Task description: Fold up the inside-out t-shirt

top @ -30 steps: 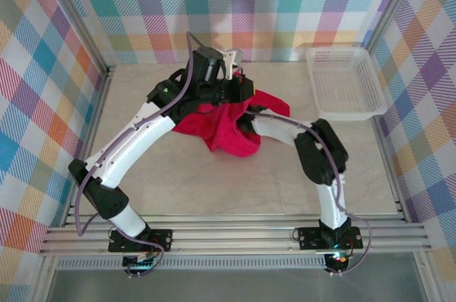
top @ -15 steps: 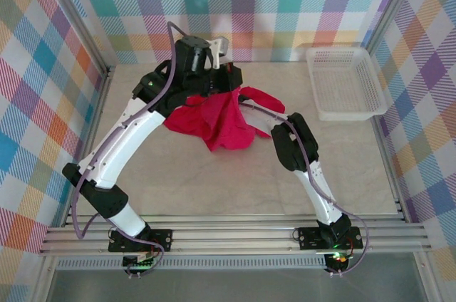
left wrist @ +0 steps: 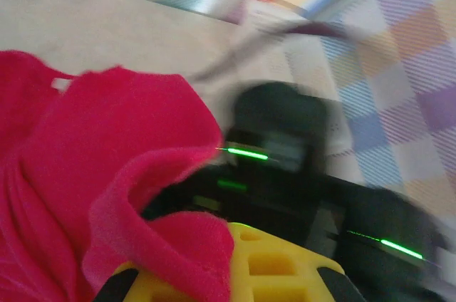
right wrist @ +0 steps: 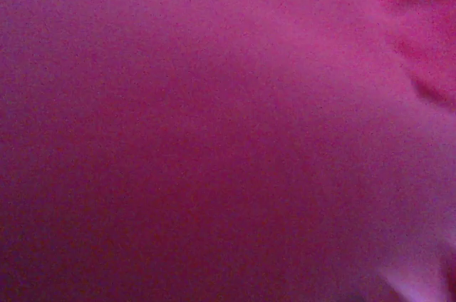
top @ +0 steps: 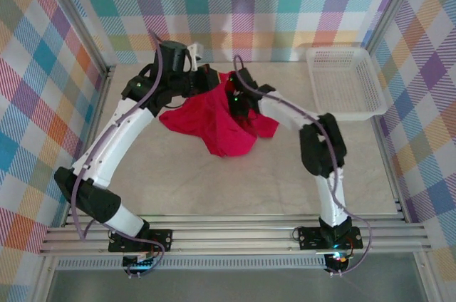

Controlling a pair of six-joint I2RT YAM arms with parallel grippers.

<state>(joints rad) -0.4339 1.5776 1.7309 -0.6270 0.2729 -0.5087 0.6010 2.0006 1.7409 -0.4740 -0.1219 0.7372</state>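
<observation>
Here, the left gripper (top: 206,80) is closed tight on the top edge of the inside-out t-shirt (top: 224,131). In the left wrist view, red cloth (left wrist: 107,145) is draped over its yellow fingers (left wrist: 278,270) and bunches up to their left. The right gripper (top: 235,99) sits just beside the left one, on its right, and is pushed into the same upper part of the shirt. It is closed as well. Its own camera is up against crimson fabric (right wrist: 214,131), so whether a fold is caught between the fingers cannot be told. From both grippers the shirt falls toward the arm bases in a crumpled heap, its lowest lobe resting on the beige table (top: 214,188) below them. A white mesh basket (top: 372,92) stands well apart, off to the right of the right gripper against the far right wall.
</observation>
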